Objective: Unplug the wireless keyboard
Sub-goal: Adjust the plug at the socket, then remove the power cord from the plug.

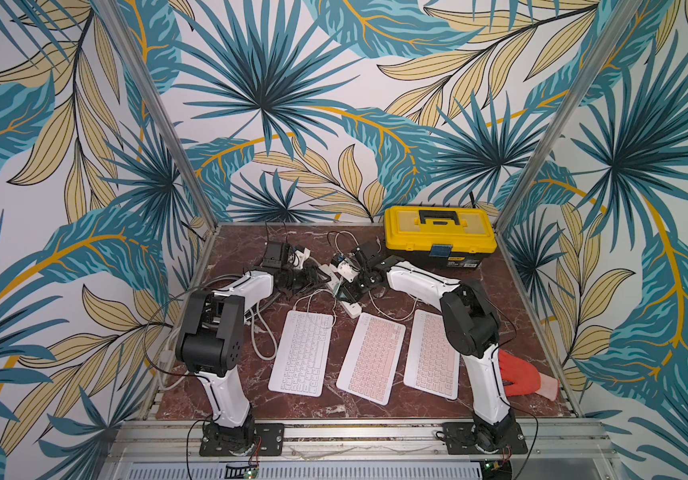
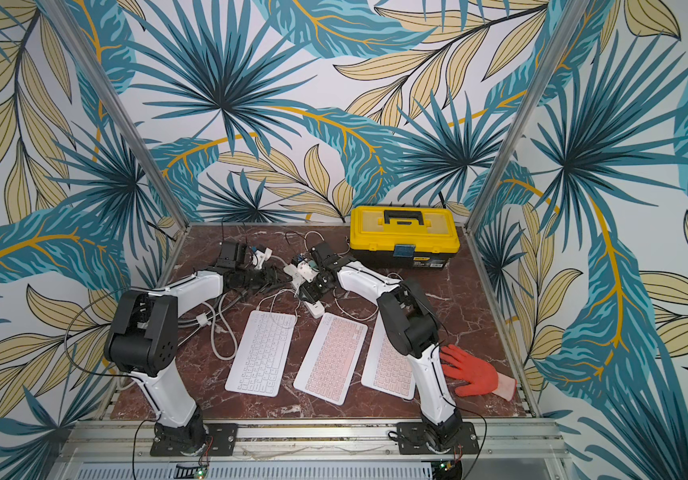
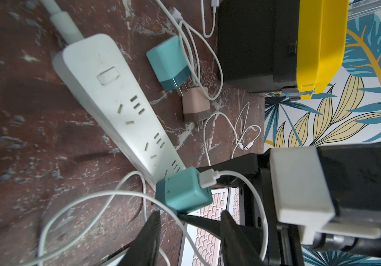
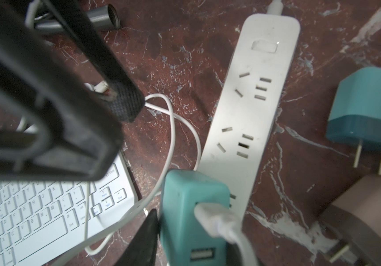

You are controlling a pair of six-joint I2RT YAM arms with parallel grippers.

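1. Lying flat on the table (image 1: 325, 409), the white keyboard (image 1: 301, 353) is seen in both top views as the leftmost of three, near the front, with its far edge turned toward the strip (image 3: 106, 92).
2. White cable loops are spread on the table just beyond that far edge. One cable (image 3: 207, 182) is plugged into a teal charger (image 3: 181, 195). Whether its other end is seated in the keyboard cannot be told.
3. The charger is placed at the end of the strip nearest the keyboards. Whether its prongs are seated in the socket cannot be told.
4. The charger is clamped by the right gripper (image 4: 193, 230), with one black finger pressed to each side.
5. The left gripper (image 3: 190, 214) is held just beside the charger with its jaws apart. Nothing is pinched, though a cable is passed through the gap.
6. The strip is laid slantwise between the two arms, with its switch end pointed toward the back of the table.
7. A loose teal charger (image 3: 168, 62) and a pink charger (image 3: 196, 106) are laid just beside the strip with their prongs showing, the first one's prongs reaching the second.
8. A pink keyboard (image 1: 371, 357) is laid to the right of the white one. A second pink keyboard (image 1: 431, 353) is laid beyond it and is partly covered by the right arm.
9. A toolbox (image 1: 439, 232) is set at the back right of the table, and a red glove (image 2: 473, 374) is laid at the front right.
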